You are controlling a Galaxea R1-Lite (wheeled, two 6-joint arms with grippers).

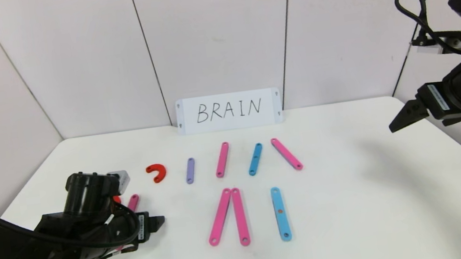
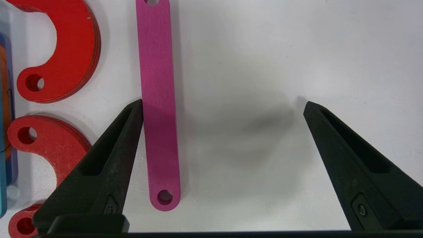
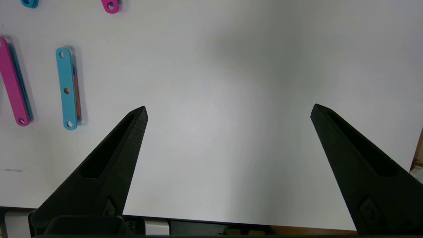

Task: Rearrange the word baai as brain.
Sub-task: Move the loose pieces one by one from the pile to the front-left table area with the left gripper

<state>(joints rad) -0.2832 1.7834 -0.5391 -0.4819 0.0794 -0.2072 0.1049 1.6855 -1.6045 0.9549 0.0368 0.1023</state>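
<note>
Coloured strips lie on the white table (image 1: 356,202). In the far row are a red curve (image 1: 157,172), a purple strip (image 1: 190,170), a pink strip (image 1: 222,159), a blue strip (image 1: 255,158) and a slanted pink strip (image 1: 286,153). Nearer lie two pink strips (image 1: 228,216) joined at the top and a blue strip (image 1: 280,213). My left gripper (image 1: 156,224) is open, low at the left. In the left wrist view (image 2: 223,105) a pink strip (image 2: 158,105) lies against one finger (image 2: 109,165), with red curves (image 2: 66,53) beside it. My right gripper (image 1: 402,118) is open and empty, raised at the right.
A white card (image 1: 228,111) handwritten BRAIN leans on the back wall. In the right wrist view the open gripper (image 3: 228,110) hangs over bare table near its front edge, with a blue strip (image 3: 67,87) and a pink strip (image 3: 12,82) off to one side.
</note>
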